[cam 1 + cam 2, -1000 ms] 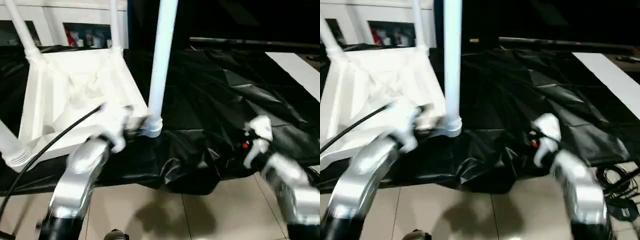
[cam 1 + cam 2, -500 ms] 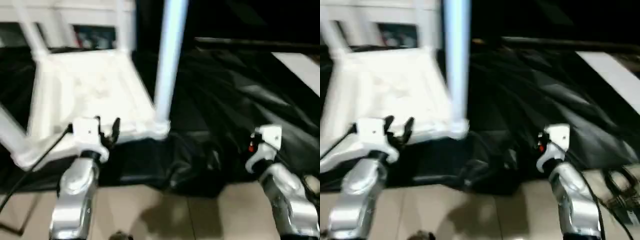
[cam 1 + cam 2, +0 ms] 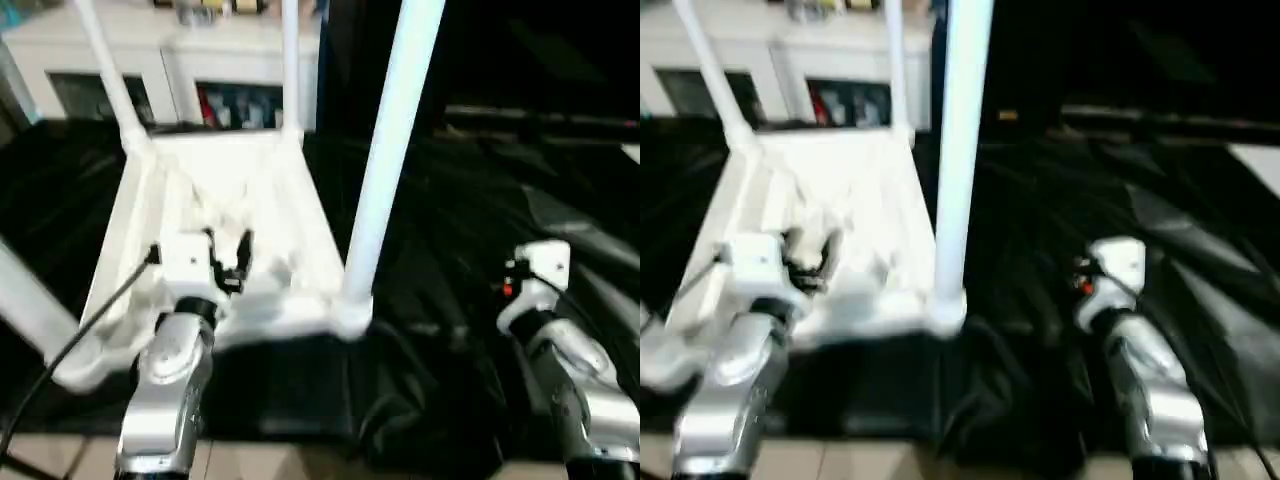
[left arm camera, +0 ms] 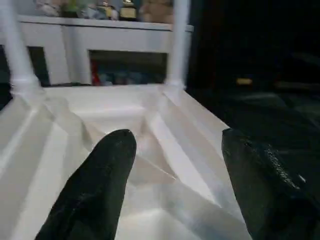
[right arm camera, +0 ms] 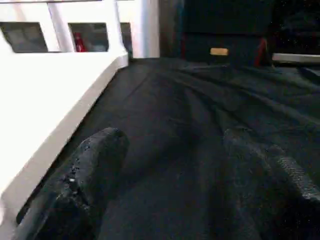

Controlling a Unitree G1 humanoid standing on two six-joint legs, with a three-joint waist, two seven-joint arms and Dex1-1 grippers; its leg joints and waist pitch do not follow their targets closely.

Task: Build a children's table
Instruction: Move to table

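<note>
On black-draped work table [image 3: 470, 230] | tabletop [image 3: 225, 200] lying upside down, legs [image 3: 385, 160] standing up | left gripper [image 4: 172, 165] hovering spread over ribs, right gripper [image 5: 170, 165] spread, empty | risk: bumping near-right leg, tipping table.

We see the nearest leg [image 3: 385, 150] of the upturned tabletop [image 3: 270, 200] run out past the top edge, as do both far legs [image 3: 105, 80]. The near-left leg [image 3: 30, 310] is cut by the left edge. Shelf items [image 3: 235, 105] behind are too blurred to identify.
</note>
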